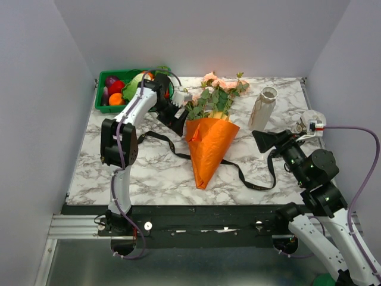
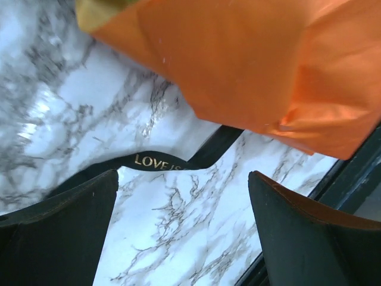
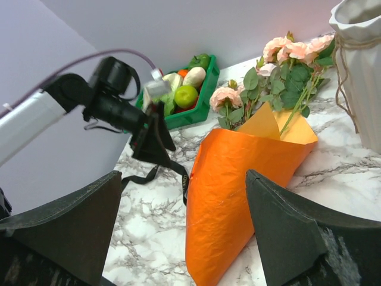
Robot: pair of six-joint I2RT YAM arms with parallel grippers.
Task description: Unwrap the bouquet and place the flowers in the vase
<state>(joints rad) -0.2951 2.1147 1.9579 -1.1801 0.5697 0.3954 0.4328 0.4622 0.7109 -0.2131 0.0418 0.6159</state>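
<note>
The bouquet lies in the middle of the table. Its orange paper cone (image 1: pixel 208 146) points toward the near edge, and the pink roses (image 1: pixel 217 82) with green leaves stick out of the far end. A long black ribbon (image 1: pixel 250 179) trails loose on the marble on both sides of the cone. The beige vase (image 1: pixel 263 107) stands upright to the right of the roses. My left gripper (image 1: pixel 177 124) hangs open just left of the cone's wide end, over the ribbon (image 2: pixel 158 161), holding nothing. My right gripper (image 1: pixel 262 138) is open to the right of the cone (image 3: pixel 250 179), near the vase (image 3: pixel 357 71).
A green bin (image 1: pixel 107 107) of plastic vegetables and fruit sits at the far left corner, behind the left arm. The table's black front rail (image 1: pixel 196 210) runs along the near edge. Grey walls close in the back and sides.
</note>
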